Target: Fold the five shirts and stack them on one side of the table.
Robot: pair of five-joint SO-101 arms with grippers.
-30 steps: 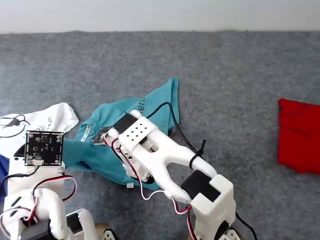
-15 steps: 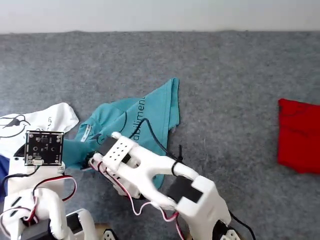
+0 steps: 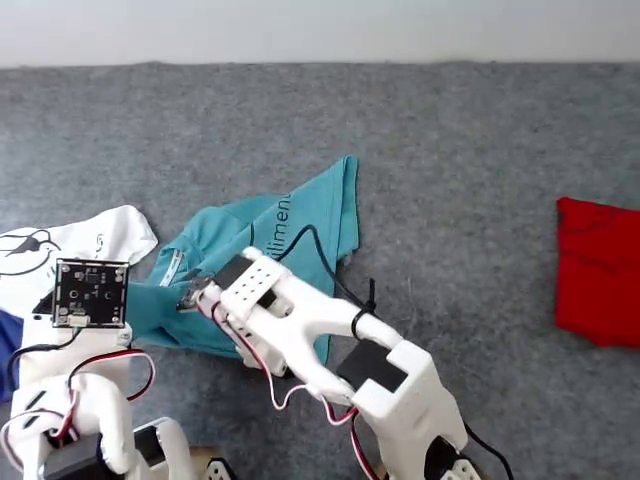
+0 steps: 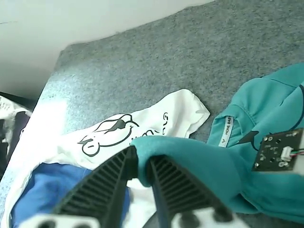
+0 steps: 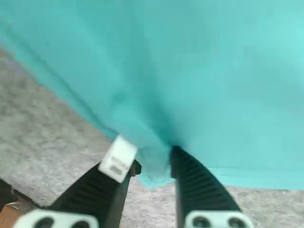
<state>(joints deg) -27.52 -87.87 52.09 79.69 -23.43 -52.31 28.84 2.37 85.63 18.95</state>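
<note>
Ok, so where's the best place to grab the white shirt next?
Probably the loose corner of the white shirt, nearest the teal shirt, coming from the table's middle: it lies flat on bare mat, while its other end overlaps the blue shirt.

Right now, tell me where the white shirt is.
High view: the white shirt lies at the left edge, beside the teal shirt, touching a blue shirt.

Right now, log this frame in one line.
left gripper shut on teal shirt | right gripper closing on its edge | white shirt beside | red shirt apart
</note>
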